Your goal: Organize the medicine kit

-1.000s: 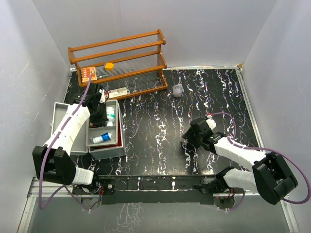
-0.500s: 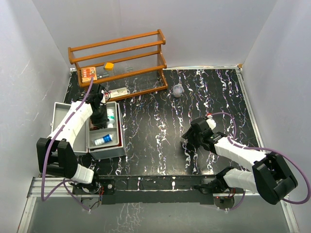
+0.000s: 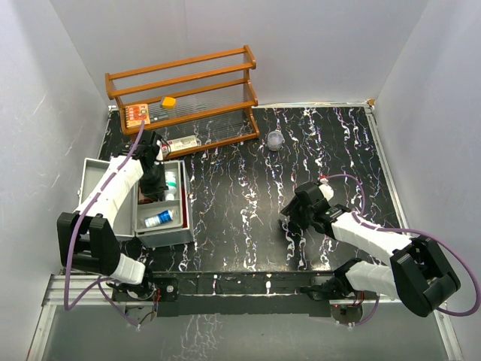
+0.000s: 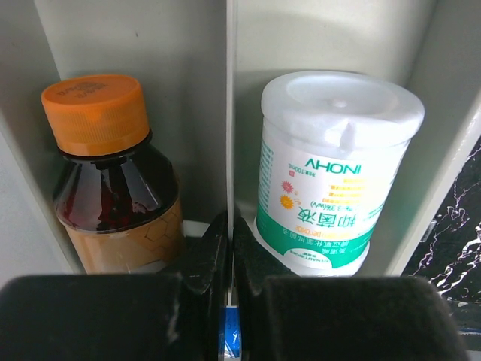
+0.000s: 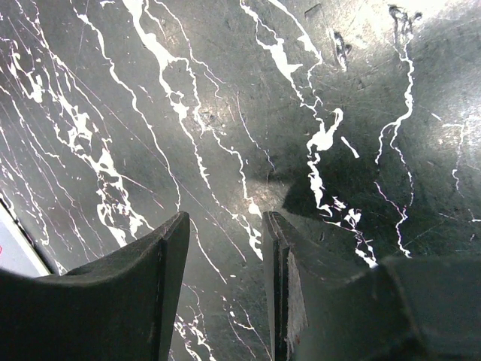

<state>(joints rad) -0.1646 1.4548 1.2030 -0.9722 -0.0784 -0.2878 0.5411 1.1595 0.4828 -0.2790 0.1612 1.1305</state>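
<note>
The medicine kit (image 3: 94,188) stands open at the left, lid laid out to the left. Its grey tray (image 3: 183,197) sits in the case. The tray holds a white bottle with a green label (image 3: 171,180) and a blue-capped bottle (image 3: 159,218). My left gripper (image 3: 155,188) is shut on the tray's middle divider (image 4: 229,113). In the left wrist view the gripper (image 4: 229,226) has an amber bottle with an orange cap (image 4: 105,165) to its left and the white bottle (image 4: 331,165) to its right. My right gripper (image 3: 289,218) is open and empty just above the table (image 5: 224,226).
A brown wooden rack (image 3: 184,90) stands at the back with an orange box (image 3: 137,113) and a small yellow piece (image 3: 169,101) on it. A small flat pack (image 3: 183,143) lies on its lowest shelf. A clear round object (image 3: 276,140) sits near the back of the table.
The left gripper and the tray have shifted slightly; a red thing that showed at the tray's near edge is now covered. The left elbow moved. The right arm has not moved.
</note>
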